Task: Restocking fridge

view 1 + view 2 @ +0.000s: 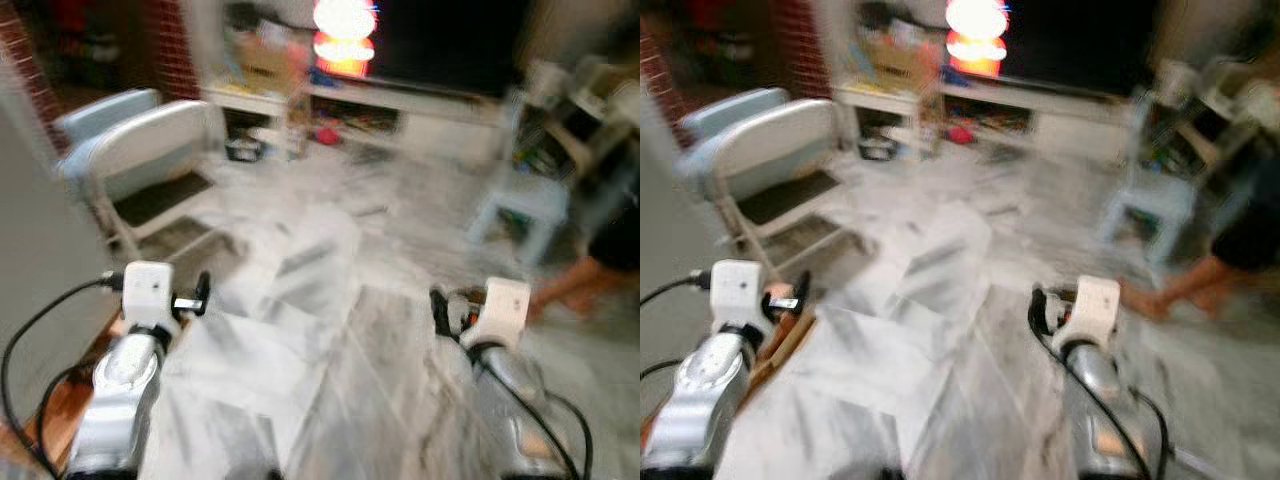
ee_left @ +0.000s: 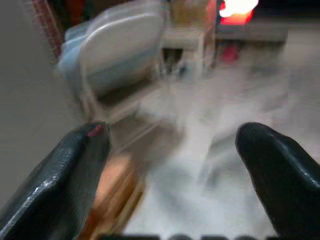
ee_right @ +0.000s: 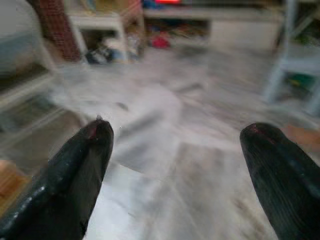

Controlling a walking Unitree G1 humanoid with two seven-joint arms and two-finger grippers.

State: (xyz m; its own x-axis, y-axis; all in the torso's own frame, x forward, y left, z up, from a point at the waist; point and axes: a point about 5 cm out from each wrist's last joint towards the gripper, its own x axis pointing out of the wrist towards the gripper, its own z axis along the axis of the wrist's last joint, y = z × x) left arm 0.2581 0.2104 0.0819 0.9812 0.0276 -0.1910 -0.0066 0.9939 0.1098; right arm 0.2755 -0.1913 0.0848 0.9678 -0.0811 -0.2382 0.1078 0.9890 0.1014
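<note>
Nowhere ahead of us can we make out a fridge or any groceries, so the restocking looks barely begun. Our left tool [image 2: 170, 170] and right tool [image 3: 175, 165] hang over the marble floor [image 1: 400, 380], both with fingers apart and empty. Beyond stand a folding chair [image 1: 150, 150], a low shelf [image 1: 400, 105] and a person's leg [image 1: 570, 285]; everything is blurred, so we judge we are walking.

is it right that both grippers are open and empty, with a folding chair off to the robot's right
Not quite: the folding chair is to the robot's left, as the left eye view shows. The left gripper and right gripper are indeed open and empty.
</note>
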